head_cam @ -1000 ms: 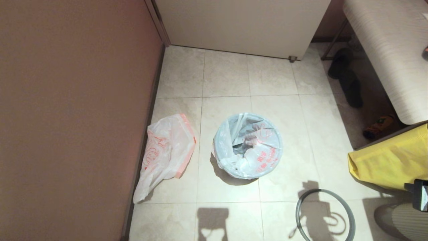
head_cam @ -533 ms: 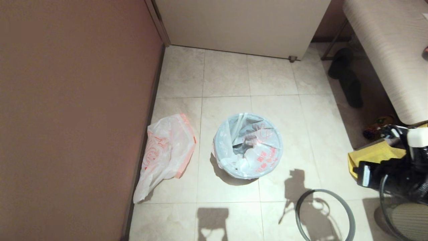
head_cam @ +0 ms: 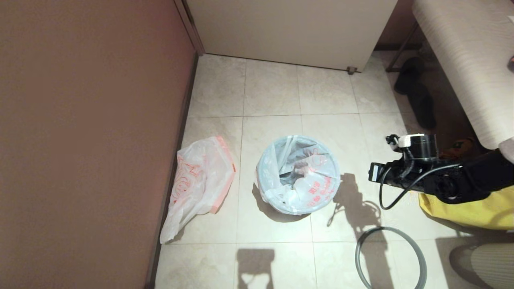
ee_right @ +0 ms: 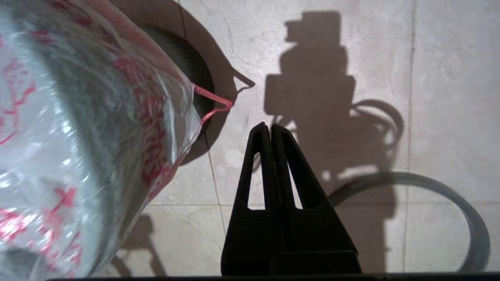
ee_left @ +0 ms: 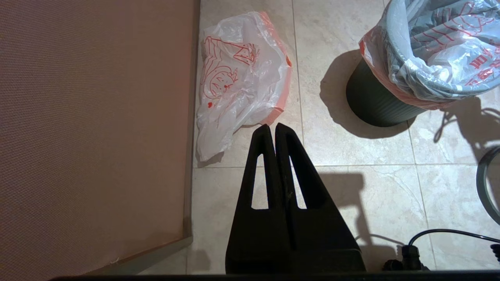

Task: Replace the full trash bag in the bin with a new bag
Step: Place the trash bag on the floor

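The bin (head_cam: 281,206) stands mid-floor, a small black pail (ee_left: 375,105) with the full trash bag (head_cam: 299,172) inside and folded over its top. The bag's thin orange-red handle (ee_right: 213,105) hangs at the pail's side. Flat on the tiles by the wall lies the new bag (head_cam: 200,180), white with a pale-orange hem. The grey hoop rim (head_cam: 389,257) rests on the floor apart from the bin. My right arm (head_cam: 421,176) reaches in from the right; its gripper (ee_right: 270,125) is shut and empty, over the floor between bin and hoop. My left gripper (ee_left: 272,125) is shut, empty, short of the new bag (ee_left: 238,78).
A brown wall (head_cam: 80,140) closes the left side and a white cabinet (head_cam: 289,28) the back. On the right are a pale bench (head_cam: 474,60), dark shoes (head_cam: 417,96) beneath it and a yellow bag (head_cam: 461,208). A black cable (ee_left: 449,232) loops from my right arm above the tiles.
My right arm has swung in from the right edge toward the bin, its shadow moving with it. Both bags, the bin, the hoop and the left gripper have stayed put.
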`<state>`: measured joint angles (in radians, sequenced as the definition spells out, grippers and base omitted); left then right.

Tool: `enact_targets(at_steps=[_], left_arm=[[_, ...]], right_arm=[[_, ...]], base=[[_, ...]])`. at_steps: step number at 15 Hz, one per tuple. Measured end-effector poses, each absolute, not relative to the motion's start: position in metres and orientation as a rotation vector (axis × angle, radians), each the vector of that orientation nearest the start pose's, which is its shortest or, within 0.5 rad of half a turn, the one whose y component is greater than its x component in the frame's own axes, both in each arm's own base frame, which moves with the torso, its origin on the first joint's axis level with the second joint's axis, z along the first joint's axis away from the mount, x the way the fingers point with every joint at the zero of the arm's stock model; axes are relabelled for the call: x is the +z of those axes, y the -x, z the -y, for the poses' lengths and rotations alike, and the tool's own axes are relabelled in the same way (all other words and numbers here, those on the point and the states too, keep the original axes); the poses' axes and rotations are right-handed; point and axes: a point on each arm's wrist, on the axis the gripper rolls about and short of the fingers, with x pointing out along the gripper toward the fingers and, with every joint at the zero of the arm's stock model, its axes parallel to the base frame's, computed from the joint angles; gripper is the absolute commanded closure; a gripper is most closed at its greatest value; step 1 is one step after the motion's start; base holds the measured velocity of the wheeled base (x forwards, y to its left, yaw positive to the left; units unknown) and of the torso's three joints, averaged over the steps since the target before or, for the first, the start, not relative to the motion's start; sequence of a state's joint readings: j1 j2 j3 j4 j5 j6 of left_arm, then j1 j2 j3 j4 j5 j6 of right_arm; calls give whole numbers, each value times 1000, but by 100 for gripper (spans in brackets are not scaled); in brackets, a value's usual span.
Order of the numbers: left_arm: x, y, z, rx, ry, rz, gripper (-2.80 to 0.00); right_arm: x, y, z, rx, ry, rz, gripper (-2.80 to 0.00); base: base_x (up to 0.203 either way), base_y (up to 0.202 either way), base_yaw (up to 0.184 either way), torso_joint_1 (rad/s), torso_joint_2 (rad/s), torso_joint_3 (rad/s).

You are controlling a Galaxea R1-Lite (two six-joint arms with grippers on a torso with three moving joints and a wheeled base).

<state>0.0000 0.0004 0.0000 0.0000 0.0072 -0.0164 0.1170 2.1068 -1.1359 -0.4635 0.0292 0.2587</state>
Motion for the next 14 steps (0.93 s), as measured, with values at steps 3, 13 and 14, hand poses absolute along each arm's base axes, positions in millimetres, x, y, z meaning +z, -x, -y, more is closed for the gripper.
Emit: enact_targets(at_steps=[3,13,14], left_arm=[[75,23,0,7,16,0,0],[75,23,0,7,16,0,0],[75,23,0,7,16,0,0]], right_arm=[[71,-435,-46,143,-200,-556,0],[42,-453,-41,196,-225,-586,-280],[45,-453,-45,206,-221,-578,-280]], base=[[0,0,0,0,0,0],[0,0,0,0,0,0],[0,0,0,0,0,0]])
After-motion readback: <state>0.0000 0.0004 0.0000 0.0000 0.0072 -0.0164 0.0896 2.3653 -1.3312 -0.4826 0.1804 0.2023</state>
